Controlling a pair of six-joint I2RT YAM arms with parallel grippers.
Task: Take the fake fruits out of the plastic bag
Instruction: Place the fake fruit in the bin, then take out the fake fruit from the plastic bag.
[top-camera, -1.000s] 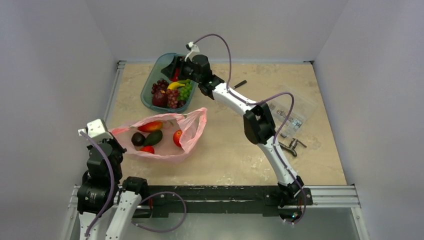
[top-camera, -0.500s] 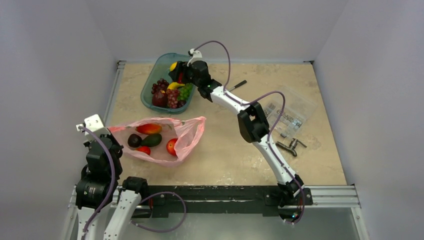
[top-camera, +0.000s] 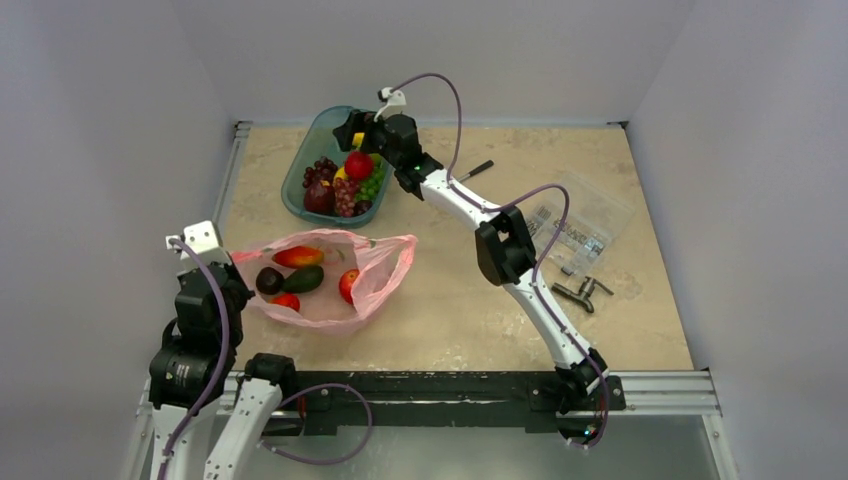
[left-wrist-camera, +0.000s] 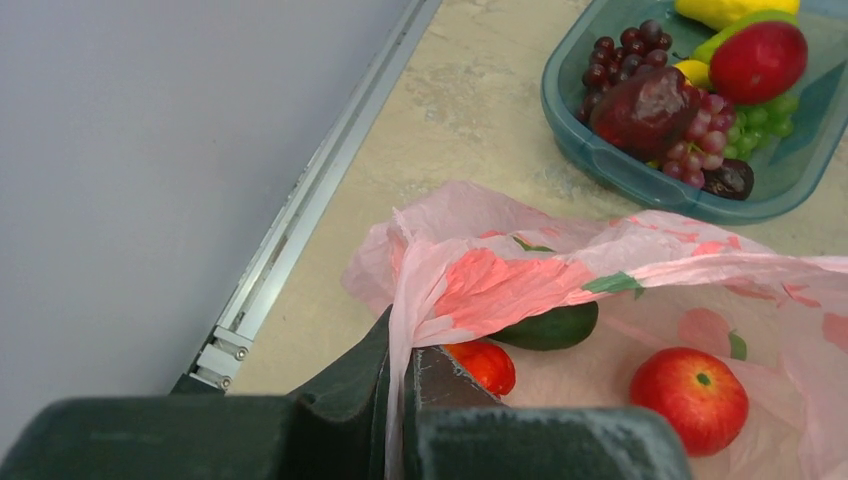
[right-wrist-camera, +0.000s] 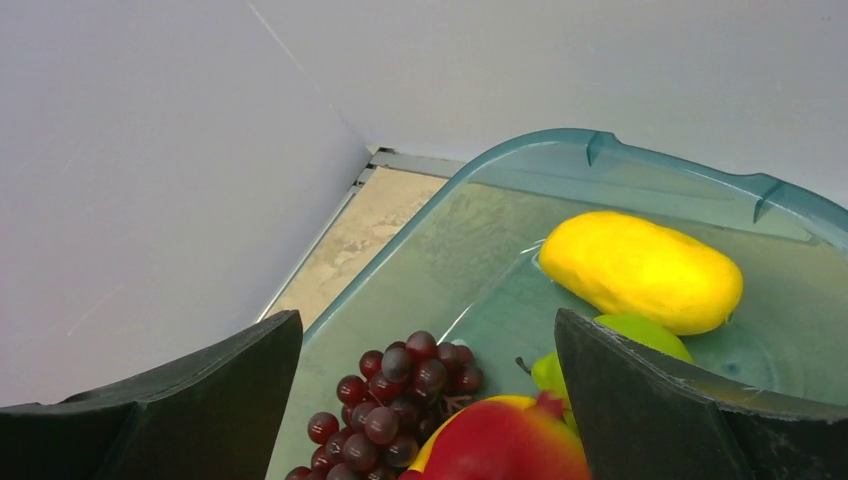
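Note:
The pink plastic bag (top-camera: 378, 268) lies open at the table's near left. Inside it are a red-orange mango (top-camera: 298, 256), a green avocado (top-camera: 304, 279), a dark fruit (top-camera: 268, 280), a small red fruit (top-camera: 288, 300) and a red apple (top-camera: 349, 285). My left gripper (left-wrist-camera: 405, 355) is shut on the plastic bag's (left-wrist-camera: 520, 285) bunched left edge and holds it up. My right gripper (right-wrist-camera: 428, 330) hangs open over the teal tray (top-camera: 296, 195), with nothing between its fingers. Just below it a red pomegranate (right-wrist-camera: 510, 445) rests on other fruit in the tray.
The tray (right-wrist-camera: 650, 165) also holds dark grapes (right-wrist-camera: 400, 395), a yellow fruit (right-wrist-camera: 640, 270) and green grapes (top-camera: 371, 186). A black-handled screwdriver (top-camera: 478, 168), a clear packet of parts (top-camera: 585, 225) and black metal tools (top-camera: 580, 292) lie to the right. A metal rail (top-camera: 228, 180) and wall border the left.
My right gripper has opened and the red pomegranate it held now lies in the tray. The left gripper has shifted a little with the bag's edge.

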